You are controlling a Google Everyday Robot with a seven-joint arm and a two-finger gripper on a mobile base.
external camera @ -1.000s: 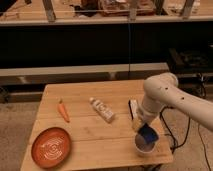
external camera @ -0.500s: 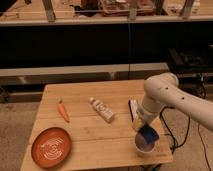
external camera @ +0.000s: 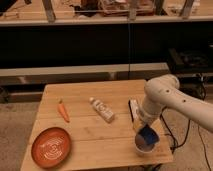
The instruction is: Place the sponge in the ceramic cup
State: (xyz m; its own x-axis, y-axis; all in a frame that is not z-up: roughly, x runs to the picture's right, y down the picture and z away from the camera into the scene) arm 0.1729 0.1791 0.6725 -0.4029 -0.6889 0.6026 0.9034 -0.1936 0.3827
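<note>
The blue sponge [external camera: 147,135] is seen at the mouth of the ceramic cup [external camera: 145,148], with the gripper [external camera: 141,128] right over it. Whether the gripper is clamped or let go cannot be told. The sponge is judged soft and light, best pinched across its middle.

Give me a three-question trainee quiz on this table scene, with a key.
1. True or false: the hand hangs just above the ceramic cup.
2. What lies at the near left corner of the table, as the camera sees it? A) a banana B) an orange plate C) a book
3. Fill in: the sponge at the cup's mouth is ___ in colour.
Key: 1 true; 2 B; 3 blue.
</note>
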